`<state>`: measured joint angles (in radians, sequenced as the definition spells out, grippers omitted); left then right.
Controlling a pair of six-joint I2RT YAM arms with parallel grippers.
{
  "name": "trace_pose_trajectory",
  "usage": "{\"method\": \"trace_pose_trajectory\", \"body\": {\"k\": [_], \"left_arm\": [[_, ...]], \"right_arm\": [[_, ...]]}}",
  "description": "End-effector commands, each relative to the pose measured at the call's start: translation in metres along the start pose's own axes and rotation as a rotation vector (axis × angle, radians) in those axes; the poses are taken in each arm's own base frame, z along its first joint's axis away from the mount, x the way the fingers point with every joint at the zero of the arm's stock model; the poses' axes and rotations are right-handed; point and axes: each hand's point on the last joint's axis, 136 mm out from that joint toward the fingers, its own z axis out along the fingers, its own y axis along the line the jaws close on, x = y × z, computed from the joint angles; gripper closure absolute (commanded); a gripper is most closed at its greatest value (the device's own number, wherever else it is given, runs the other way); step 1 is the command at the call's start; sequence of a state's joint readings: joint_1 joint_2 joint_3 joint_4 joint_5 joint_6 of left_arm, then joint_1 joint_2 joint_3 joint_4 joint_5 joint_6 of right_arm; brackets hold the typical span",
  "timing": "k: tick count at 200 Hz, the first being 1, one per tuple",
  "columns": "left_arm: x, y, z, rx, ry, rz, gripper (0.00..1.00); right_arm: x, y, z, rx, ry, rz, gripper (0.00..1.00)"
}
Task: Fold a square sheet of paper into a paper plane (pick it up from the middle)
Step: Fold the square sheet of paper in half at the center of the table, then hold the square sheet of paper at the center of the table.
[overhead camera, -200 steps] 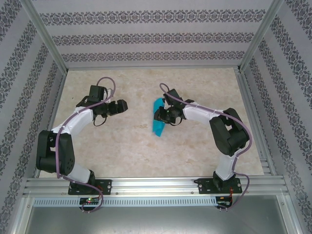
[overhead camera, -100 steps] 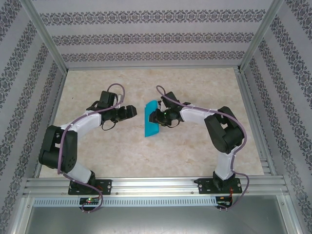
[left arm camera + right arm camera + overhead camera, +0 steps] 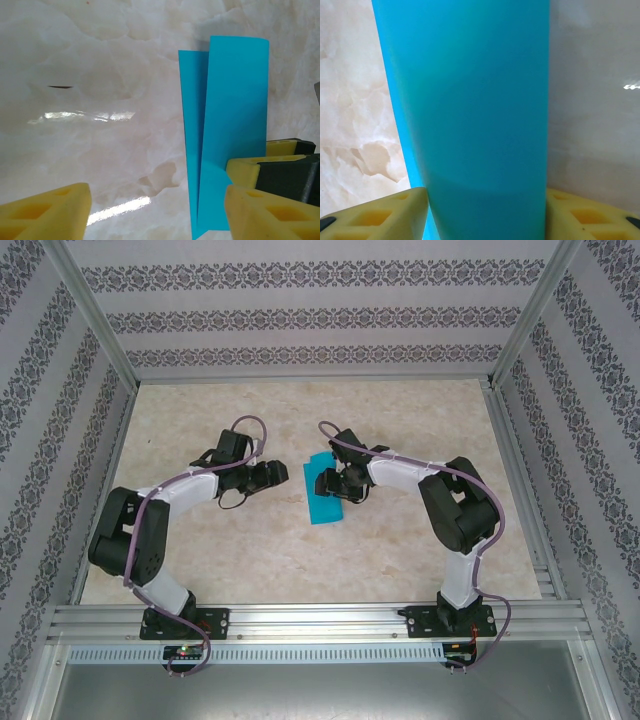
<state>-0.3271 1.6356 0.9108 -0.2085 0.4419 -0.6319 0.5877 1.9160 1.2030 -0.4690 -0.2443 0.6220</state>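
Observation:
The square sheet of paper (image 3: pixel 325 500) is cyan-blue and folded into a long double strip at mid table. My right gripper (image 3: pixel 330 483) sits over its middle, and in the right wrist view the sheet (image 3: pixel 475 100) spans the whole gap between the yellow pads of my right gripper (image 3: pixel 487 215), bowed and held by them. My left gripper (image 3: pixel 272 473) is just left of the paper with its jaws wide apart. In the left wrist view the sheet (image 3: pixel 230 110) shows two overlapping layers ahead of my left gripper (image 3: pixel 157 215), beside a right-arm fingertip (image 3: pixel 245 172).
The beige marble-look table (image 3: pixel 400 550) is ringed by patterned walls and aluminium posts (image 3: pixel 95 330). A metal rail (image 3: pixel 320 620) runs along the near edge by the arm bases. Open tabletop lies in front of and behind the paper.
My left arm swung right, bringing its gripper close to the paper. The right gripper stayed nearly in place, and the paper turned from a narrow tilted strip to a wider, flatter shape.

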Motion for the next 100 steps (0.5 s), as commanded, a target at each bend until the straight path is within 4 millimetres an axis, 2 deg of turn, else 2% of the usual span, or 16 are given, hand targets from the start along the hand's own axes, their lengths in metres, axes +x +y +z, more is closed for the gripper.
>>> {"method": "trace_pose_trajectory", "body": {"k": [1,30,68,100], "left_arm": [[-0.008,-0.024,0.005,0.086,-0.015,0.007,0.35],[-0.004,-0.033,0.013,0.129,0.004,0.002,0.43],[-0.001,-0.049,0.029,0.221,0.049,-0.034,0.62],[0.001,-0.059,0.045,0.244,0.075,-0.036,0.73]], "right_arm": [[-0.007,0.005,-0.012,0.022,-0.032,-0.043,0.39],[-0.006,0.005,-0.015,0.028,-0.029,-0.056,0.37],[0.000,0.001,-0.007,0.032,0.004,-0.055,0.40],[0.005,-0.001,-0.002,0.039,0.029,-0.067,0.39]]}}
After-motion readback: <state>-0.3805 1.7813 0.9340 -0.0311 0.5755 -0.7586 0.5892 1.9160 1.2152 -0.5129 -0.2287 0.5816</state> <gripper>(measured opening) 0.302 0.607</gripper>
